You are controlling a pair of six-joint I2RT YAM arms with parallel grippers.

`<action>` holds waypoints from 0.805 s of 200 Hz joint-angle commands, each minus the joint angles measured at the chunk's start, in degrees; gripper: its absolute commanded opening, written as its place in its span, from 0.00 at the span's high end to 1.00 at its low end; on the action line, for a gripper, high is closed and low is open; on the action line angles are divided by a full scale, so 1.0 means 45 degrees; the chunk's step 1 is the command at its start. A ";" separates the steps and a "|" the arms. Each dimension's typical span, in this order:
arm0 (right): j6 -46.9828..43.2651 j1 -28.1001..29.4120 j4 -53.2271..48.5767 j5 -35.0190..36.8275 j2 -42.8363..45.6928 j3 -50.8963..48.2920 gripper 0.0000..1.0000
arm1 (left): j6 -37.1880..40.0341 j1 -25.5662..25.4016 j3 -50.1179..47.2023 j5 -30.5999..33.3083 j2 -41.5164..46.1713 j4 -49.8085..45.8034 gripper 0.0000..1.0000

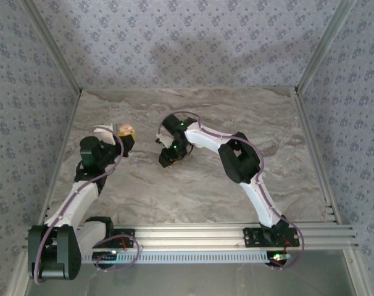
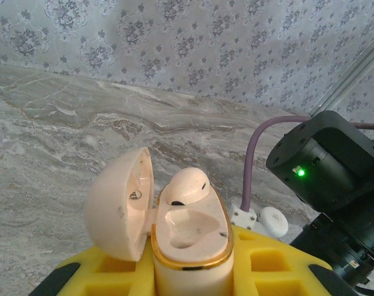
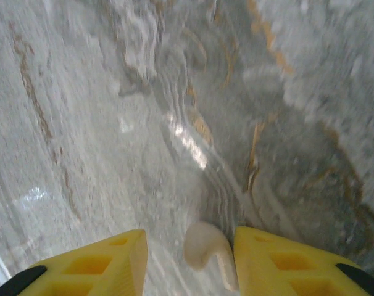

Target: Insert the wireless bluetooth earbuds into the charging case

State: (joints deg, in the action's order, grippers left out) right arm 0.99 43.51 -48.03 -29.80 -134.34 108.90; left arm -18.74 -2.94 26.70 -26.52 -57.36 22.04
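One earbud (image 2: pixel 182 185) in open case (image 2: pixel 193 243), left wrist, second earbud (image 3: pixel 207 250) between right jaws

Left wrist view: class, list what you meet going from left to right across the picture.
Open lid of the charging case → earbud seated in the case → purple cable → right arm's black housing with a green light.
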 commanded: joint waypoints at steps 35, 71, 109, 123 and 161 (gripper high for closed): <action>-0.0244 0.0257 -0.2157 0.1476 0.1348 0.0103 0.59 | -0.0055 0.0105 -0.0093 -0.0239 0.0192 0.0302 0.81; 0.1009 0.0272 -0.2138 0.3431 0.1673 0.0990 0.63 | -0.0093 0.0100 -0.0044 -0.0140 0.0266 0.0169 0.81; 0.1976 0.0570 -0.2369 0.4462 0.1280 0.1585 0.64 | -0.0073 0.0106 0.0019 -0.0063 0.0300 0.0014 0.81; 0.2025 0.0687 -0.2608 0.4598 0.0988 0.1873 0.63 | -0.0086 0.0105 0.0024 -0.0043 0.0326 -0.0013 0.81; 0.1890 0.1029 -0.3133 0.4722 0.0013 0.2891 0.61 | 0.0072 0.0101 0.0080 0.0071 0.0442 -0.0266 0.81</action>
State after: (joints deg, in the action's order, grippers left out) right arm 8.45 46.89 -58.43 -10.52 -130.43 118.37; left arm -18.74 -2.94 26.41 -26.46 -57.08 20.99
